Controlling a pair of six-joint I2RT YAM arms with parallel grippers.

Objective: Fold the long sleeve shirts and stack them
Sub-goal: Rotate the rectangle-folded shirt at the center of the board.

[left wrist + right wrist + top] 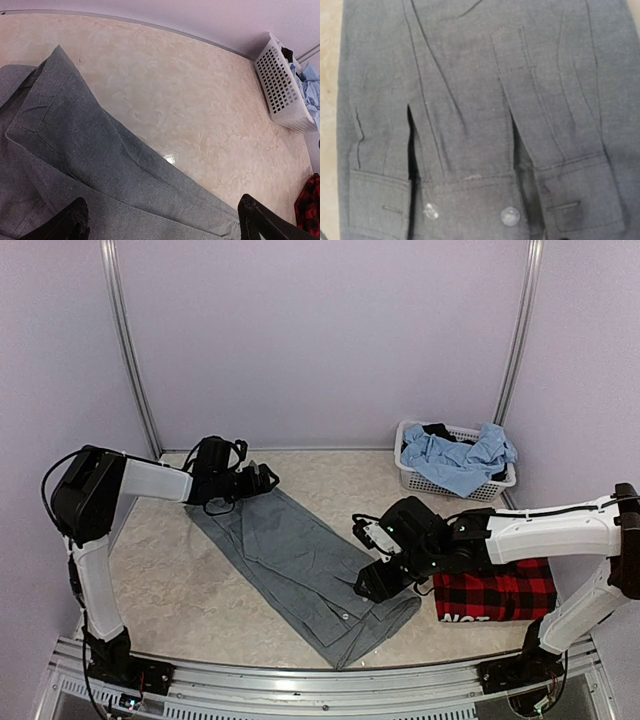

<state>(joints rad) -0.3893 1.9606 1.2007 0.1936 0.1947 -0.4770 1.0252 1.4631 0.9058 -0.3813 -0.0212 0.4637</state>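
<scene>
Over shirt (90, 150), left end effector (167, 222) agape

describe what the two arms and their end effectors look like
The left arm and right arm share white tubular links, bulky black joints and black bases. Thin black cables loop at the left shoulder and wrist and run along the right forearm. The left end effector and right end effector are black.

bare table (170, 580) left; basket (440, 485), plaid shirt (510, 590) right

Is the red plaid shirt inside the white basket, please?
No, the plaid shirt lies folded on the table, apart from the basket, which holds blue clothing.
</scene>
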